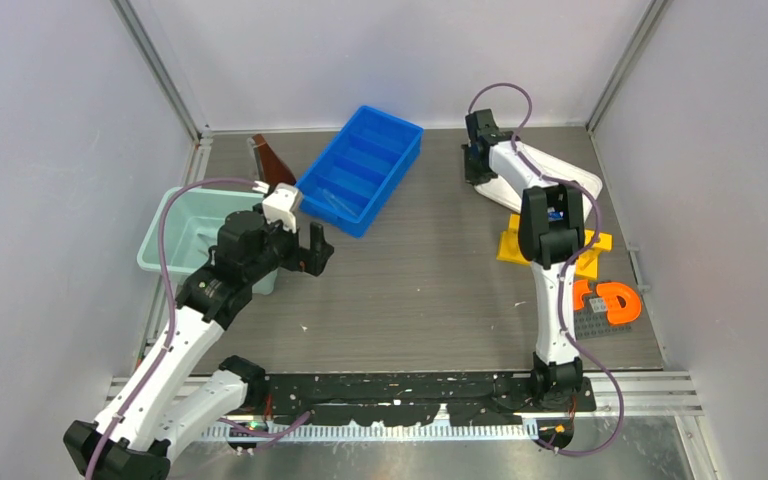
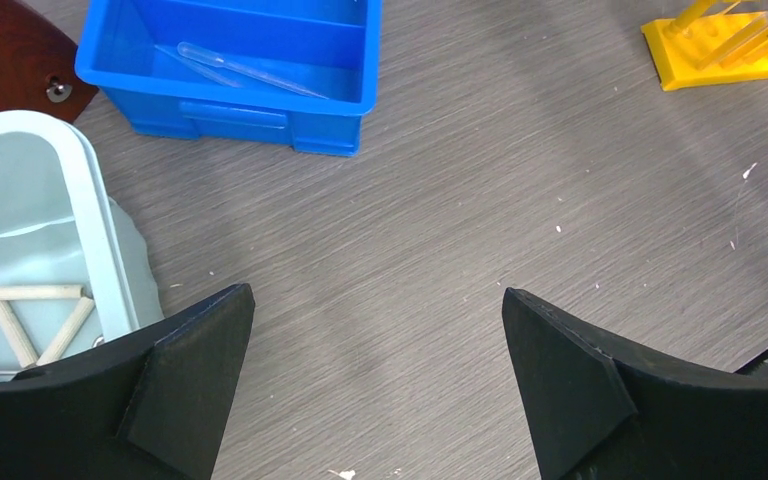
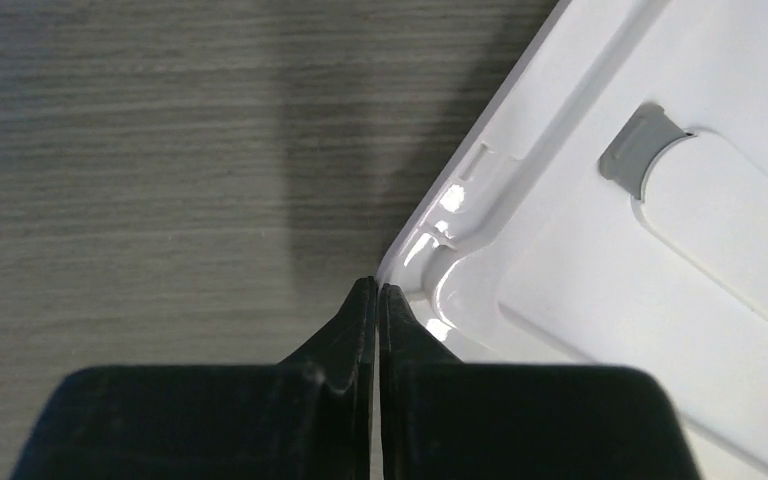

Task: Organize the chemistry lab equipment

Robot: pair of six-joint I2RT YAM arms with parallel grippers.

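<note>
White plastic filled the right half of the right wrist view: the white lid [image 3: 600, 330] lay flat on the wood-grain surface [image 3: 140, 150], underside up as far as could be told, with a grey tab [image 3: 638, 150] set into it. The right claw [image 3: 377, 290] was pressed fully shut, its two tips meeting at the lid's rounded corner and touching the rim there. Whether any of that thin rim was pinched between the tips could not be made out.

From this claw the lid spread away to the right and forward. In the overhead view its long axis ran diagonally from the far centre of the surface toward the near right. The right arm was stretched out to it, and the yellow rack [image 1: 515, 250] sat just on the near side.

The left claw [image 2: 377, 292] hung wide open and empty above bare surface, well apart from the lid. Beside it stood a pale green tub [image 2: 90, 220] holding the small white triangle [image 2: 35, 320], and farther off a blue bin [image 2: 260, 110] with a thin clear tube [image 2: 250, 70] inside.

Any move of the lid looked like work for the right arm, probably a drag or lift from that corner. With so little rim under the tips, it could easily slip.
</note>
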